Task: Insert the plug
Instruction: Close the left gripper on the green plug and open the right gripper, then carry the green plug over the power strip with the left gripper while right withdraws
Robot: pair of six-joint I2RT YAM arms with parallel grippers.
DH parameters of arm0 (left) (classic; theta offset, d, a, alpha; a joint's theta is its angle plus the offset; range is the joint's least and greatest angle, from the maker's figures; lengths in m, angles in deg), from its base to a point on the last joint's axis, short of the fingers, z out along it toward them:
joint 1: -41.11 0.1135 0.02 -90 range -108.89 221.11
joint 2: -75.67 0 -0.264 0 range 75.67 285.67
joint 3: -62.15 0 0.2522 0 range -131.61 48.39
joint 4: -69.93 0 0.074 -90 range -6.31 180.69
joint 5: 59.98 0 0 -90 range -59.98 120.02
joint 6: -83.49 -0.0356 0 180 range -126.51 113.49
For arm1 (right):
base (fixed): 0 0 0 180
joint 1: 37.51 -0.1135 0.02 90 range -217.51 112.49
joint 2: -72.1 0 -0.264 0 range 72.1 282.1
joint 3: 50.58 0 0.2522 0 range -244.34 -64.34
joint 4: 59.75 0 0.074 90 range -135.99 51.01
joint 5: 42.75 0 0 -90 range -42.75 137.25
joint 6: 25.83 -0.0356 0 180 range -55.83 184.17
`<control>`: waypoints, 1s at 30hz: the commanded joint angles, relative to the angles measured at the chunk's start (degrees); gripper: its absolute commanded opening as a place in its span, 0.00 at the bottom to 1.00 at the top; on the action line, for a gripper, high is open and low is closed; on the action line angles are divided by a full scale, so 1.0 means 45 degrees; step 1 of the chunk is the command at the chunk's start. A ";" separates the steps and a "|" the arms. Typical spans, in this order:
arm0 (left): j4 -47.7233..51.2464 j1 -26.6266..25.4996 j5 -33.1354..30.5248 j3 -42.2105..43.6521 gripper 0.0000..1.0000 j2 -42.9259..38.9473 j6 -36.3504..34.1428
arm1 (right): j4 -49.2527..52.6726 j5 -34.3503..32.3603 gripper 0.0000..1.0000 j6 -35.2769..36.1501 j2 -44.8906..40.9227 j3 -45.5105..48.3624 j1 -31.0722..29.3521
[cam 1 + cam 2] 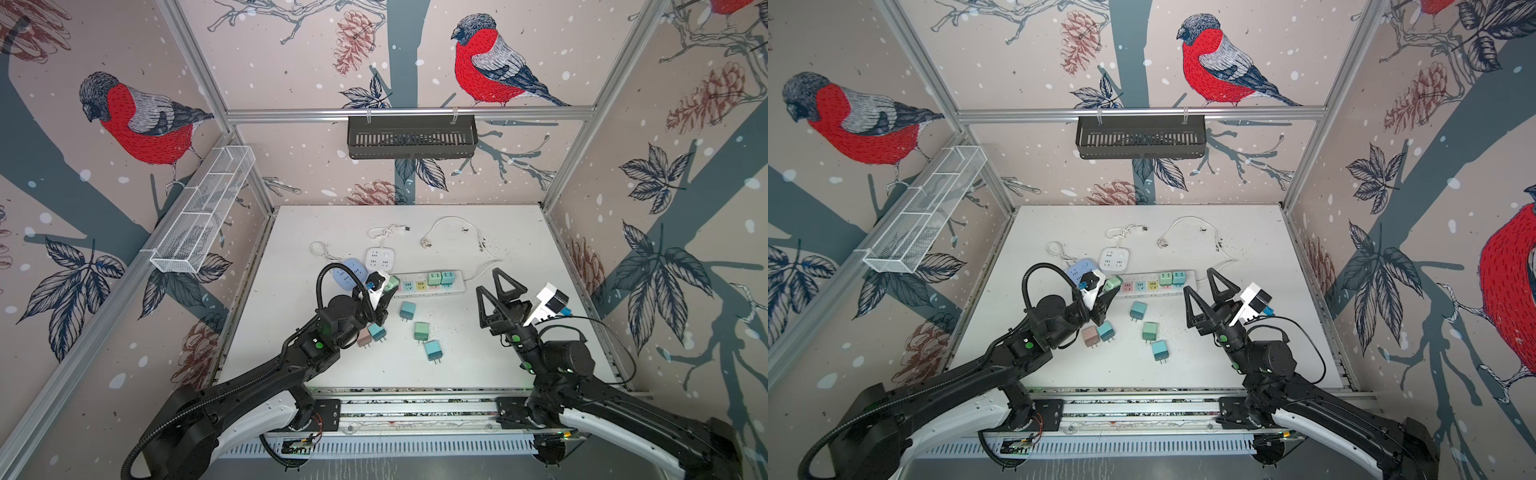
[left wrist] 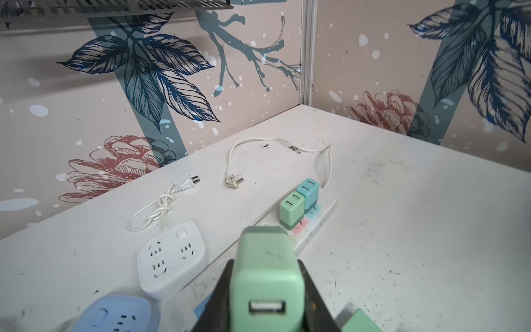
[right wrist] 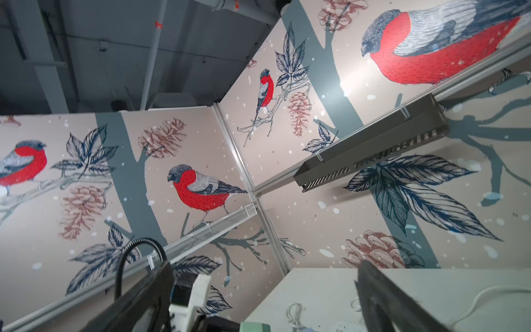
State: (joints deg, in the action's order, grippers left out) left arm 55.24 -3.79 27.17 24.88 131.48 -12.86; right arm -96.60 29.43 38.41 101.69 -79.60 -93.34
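Bare table (image 1: 478, 365) right of centre passable; loose plugs (image 1: 422, 330) crowd lower centre, power strip (image 1: 432, 289) bars the middle.

Top views both look down from over the worktop's (image 1: 457, 374) near edge, same whole scene. Left wrist: low, close, facing the far-right corner. Right wrist: tilted up at the walls (image 3: 301, 218).

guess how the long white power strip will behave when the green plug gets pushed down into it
Probably rigid: the power strip lies flat and straight on the table. It looks light and nothing pins it, so it may slide; its slack cord would hardly hold it.
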 commanded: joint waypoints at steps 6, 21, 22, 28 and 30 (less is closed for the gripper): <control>0.0717 0.0018 0.1366 -0.1000 0.00 0.1941 -0.3048 | 0.4633 -0.3252 1.00 -0.4008 0.0455 -0.2028 0.0171; 0.2127 0.0178 0.2477 -0.1910 0.00 0.3597 -0.6439 | 0.5964 -0.1943 1.00 -0.4197 0.0001 -0.2235 0.1632; 0.2137 0.0275 0.2804 -0.1895 0.00 0.3676 -0.6613 | 0.6025 -0.1914 1.00 -0.4096 -0.0080 -0.2214 0.1671; 0.2730 0.0982 0.4021 -0.2563 0.00 0.4664 -0.7395 | 0.5392 -0.0688 1.00 -0.1574 -0.0717 -0.1629 0.1695; 0.3272 0.0995 0.4026 -0.3023 0.00 0.5132 -0.7642 | 0.4518 -0.0731 1.00 -0.0234 -0.1101 -0.0839 0.1805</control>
State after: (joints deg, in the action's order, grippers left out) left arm 67.24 0.36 42.29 13.45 152.82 -43.79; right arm -71.07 24.03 27.79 97.97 -86.07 -85.59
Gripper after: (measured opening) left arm 0.292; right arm 0.996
